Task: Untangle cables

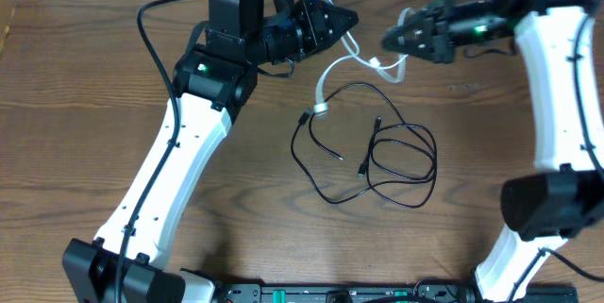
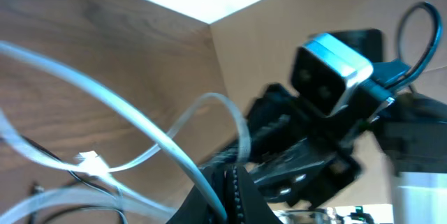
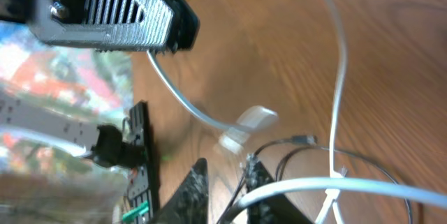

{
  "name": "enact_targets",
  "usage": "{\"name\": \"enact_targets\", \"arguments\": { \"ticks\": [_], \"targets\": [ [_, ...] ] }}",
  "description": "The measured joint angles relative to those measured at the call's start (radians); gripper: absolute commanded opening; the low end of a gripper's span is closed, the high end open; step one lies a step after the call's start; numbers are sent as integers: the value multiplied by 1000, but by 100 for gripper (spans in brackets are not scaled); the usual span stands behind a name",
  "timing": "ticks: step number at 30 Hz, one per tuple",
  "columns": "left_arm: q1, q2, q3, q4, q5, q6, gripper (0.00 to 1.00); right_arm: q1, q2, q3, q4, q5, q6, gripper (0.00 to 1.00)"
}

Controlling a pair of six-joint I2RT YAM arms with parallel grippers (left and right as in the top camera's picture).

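The white cable point(image 1: 324, 86) hangs between my two grippers at the back of the table. Its plug end point(image 1: 321, 109) hangs above the wood. My left gripper point(image 1: 351, 20) is shut on this cable, which runs straight into its closed tips point(image 2: 229, 174) as a pale strand point(image 2: 140, 116). Facing it, my right gripper point(image 1: 387, 39) has its jaws slightly parted point(image 3: 225, 159). The white cable point(image 3: 341, 70) passes loosely through the gap and over one finger. The black cable point(image 1: 415, 128) lies in loose loops on the table below both grippers.
The right arm's wrist camera point(image 2: 328, 74) sits close in front of the left gripper. The left arm's housing point(image 3: 112, 8) looms above the right one. A dark rail point(image 1: 330, 294) runs along the table's front edge, with both arm bases at the bottom corners.
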Motion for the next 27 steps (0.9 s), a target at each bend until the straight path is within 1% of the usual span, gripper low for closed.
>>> {"name": "enact_targets", "arguments": {
  "ticks": [3, 5, 8, 17, 27],
  "targets": [
    [0, 0, 0, 1, 8, -32, 8, 24, 33, 0, 27, -41, -35, 25],
    [0, 0, 0, 1, 9, -46, 8, 26, 43, 0, 39, -61, -48, 31],
    [0, 0, 0, 2, 9, -60, 7, 25, 44, 0, 48, -86, -65, 36],
    [0, 0, 0, 3, 9, -105, 7, 29, 44, 0, 106, -111, -89, 38],
    [0, 0, 0, 39, 8, -133, 7, 90, 44, 0, 121, -109, -126, 40]
  ]
}}
